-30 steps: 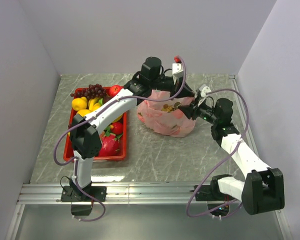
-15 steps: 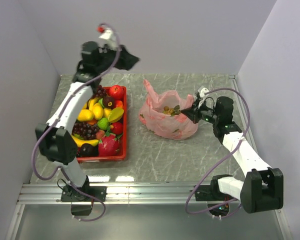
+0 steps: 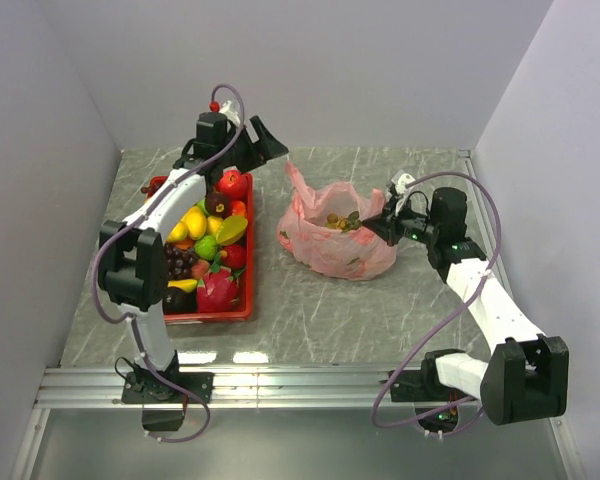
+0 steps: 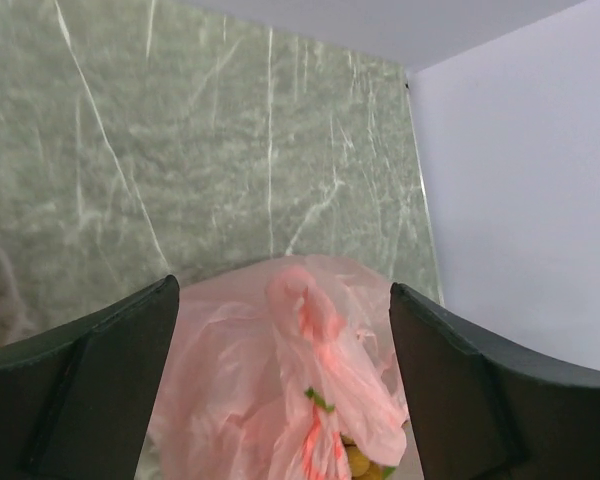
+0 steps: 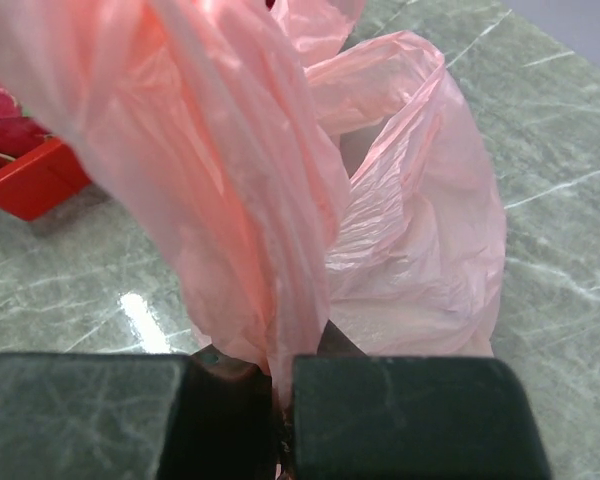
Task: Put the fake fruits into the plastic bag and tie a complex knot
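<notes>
Moves left claw point(image 4: 283, 289) toward bag point(image 3: 335, 245): spread wide, empty, back near tray point(image 3: 208, 316). Clamps right claw point(image 5: 284, 372) tight on bag film. Likely grabs bag rim.

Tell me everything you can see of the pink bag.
The bag is thin, crinkly, translucent pink film, slumped on the table right of the red tray. Its mouth gapes upward, showing small tan fruits inside. One flap of the rim stands up at its far left corner. The right gripper, jaws shut, pinches a gathered strip of its right rim.
</notes>
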Tool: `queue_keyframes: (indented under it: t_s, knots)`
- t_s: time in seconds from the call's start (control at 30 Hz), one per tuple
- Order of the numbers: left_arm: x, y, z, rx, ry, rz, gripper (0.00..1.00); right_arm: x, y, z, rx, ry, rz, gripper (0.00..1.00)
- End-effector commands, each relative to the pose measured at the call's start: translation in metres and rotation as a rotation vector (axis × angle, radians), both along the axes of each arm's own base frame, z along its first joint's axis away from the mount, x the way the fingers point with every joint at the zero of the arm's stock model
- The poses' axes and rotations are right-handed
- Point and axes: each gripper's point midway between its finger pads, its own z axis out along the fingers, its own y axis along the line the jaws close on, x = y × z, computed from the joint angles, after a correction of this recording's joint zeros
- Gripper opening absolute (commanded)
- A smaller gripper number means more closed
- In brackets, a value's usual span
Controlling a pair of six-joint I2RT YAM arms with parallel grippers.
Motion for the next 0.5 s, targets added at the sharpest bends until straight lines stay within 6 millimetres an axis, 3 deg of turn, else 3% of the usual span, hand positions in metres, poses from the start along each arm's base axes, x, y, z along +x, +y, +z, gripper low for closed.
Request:
queue_keyframes:
  t_s: [0.0,0.13,0.3,0.4,0.47]
  knots:
    - [-0.002,-0.023,0.017,-0.13,0.015,-0.039,0.92,0.005,0.003,0.022,-0.003,-0.064,0.028,0.0]
    - [-0.007,-0.049,0.002,-0.148,0.055,-0.094,0.92,0.007,0.004,0.022,-0.003,-0.061,0.03,0.0]
    - [-0.017,-0.06,-0.018,-0.16,0.131,-0.116,0.87,0.008,0.005,0.023,-0.01,-0.07,0.031,0.0]
    - [-0.03,-0.063,-0.024,-0.164,0.16,-0.148,0.81,0.007,0.004,0.021,-0.013,-0.067,0.025,0.0]
    - [-0.037,-0.064,-0.024,-0.18,0.165,-0.165,0.7,0.006,0.003,0.017,-0.008,-0.052,0.021,0.0]
